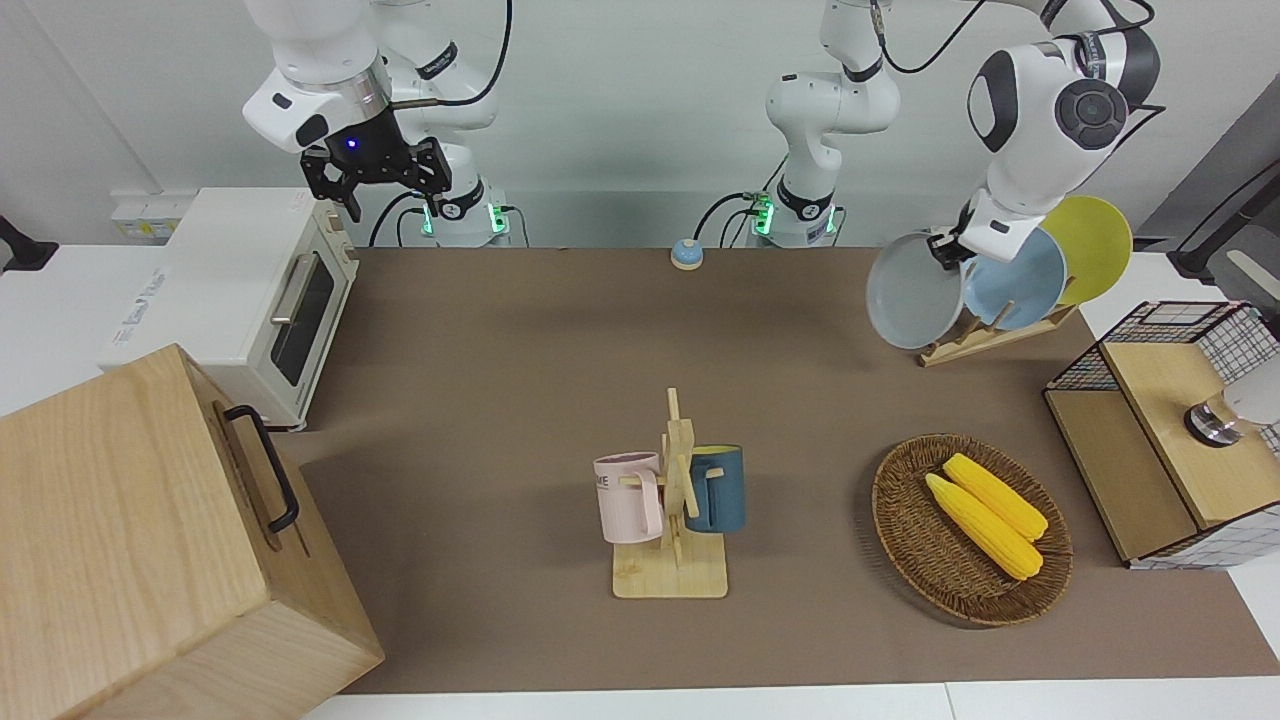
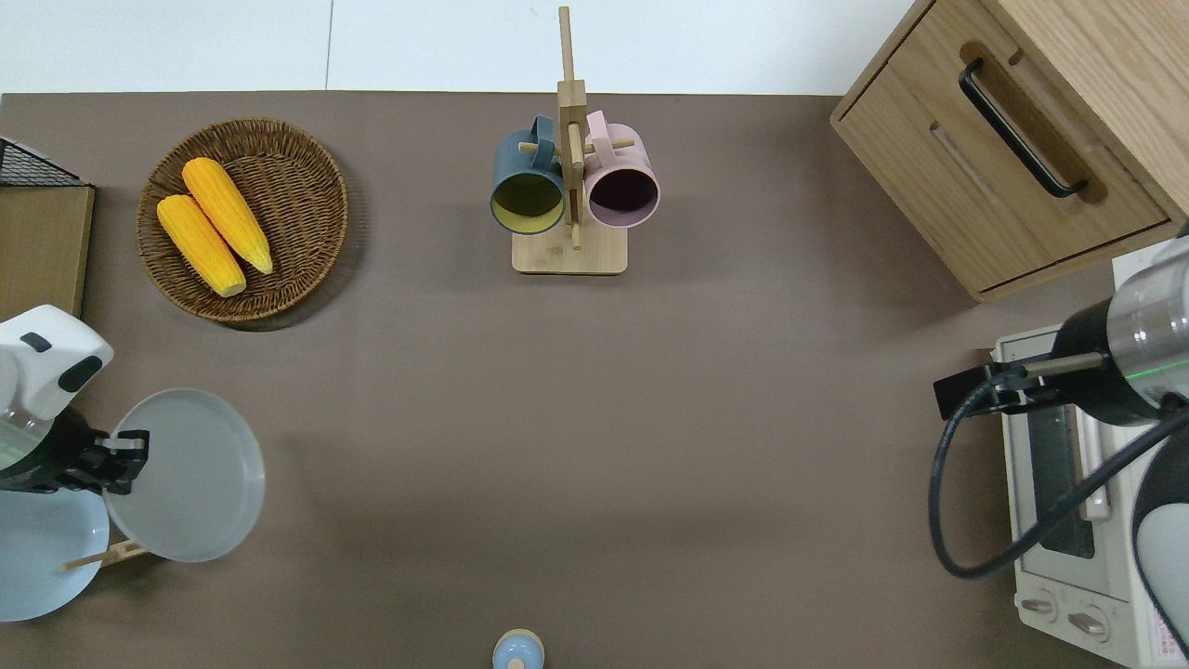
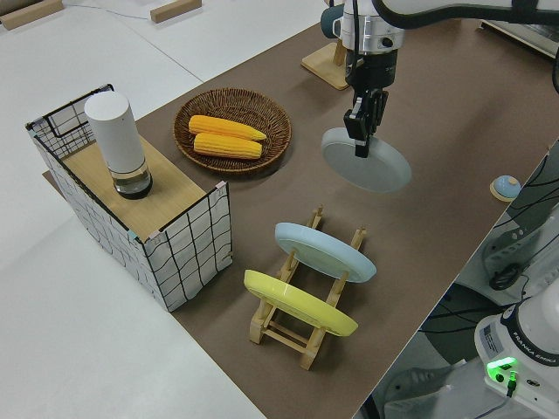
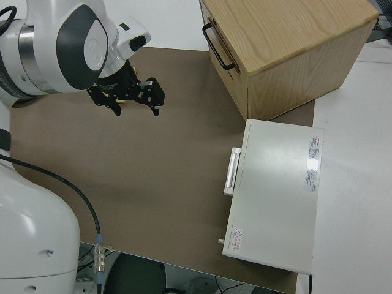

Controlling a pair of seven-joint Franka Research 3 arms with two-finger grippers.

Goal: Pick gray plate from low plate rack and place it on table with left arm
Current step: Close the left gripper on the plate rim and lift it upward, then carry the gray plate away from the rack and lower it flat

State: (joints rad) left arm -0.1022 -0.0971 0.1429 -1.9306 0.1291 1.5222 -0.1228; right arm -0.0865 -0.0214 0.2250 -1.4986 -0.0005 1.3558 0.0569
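Observation:
My left gripper (image 1: 946, 246) is shut on the rim of the gray plate (image 1: 912, 292) and holds it tilted in the air, clear of the low plate rack (image 1: 985, 338). In the overhead view the gray plate (image 2: 189, 476) hangs over the brown table (image 2: 650, 418) just beside the rack (image 2: 104, 557), with the left gripper (image 2: 121, 455) at the plate's rack-side rim. The left side view shows the left gripper (image 3: 362, 142), the plate (image 3: 371, 164) and the rack (image 3: 278, 330). My right gripper (image 1: 375, 180) is open and parked.
A sky-blue plate (image 1: 1018, 280) and a yellow plate (image 1: 1095, 245) stand in the rack. A wicker basket (image 1: 900, 530) with two corn cobs, a mug tree (image 1: 680, 480), a wire-sided shelf (image 1: 1160, 430), a toaster oven (image 1: 240, 290), a wooden cabinet (image 1: 130, 540) and a small bell (image 1: 686, 254) are on the table.

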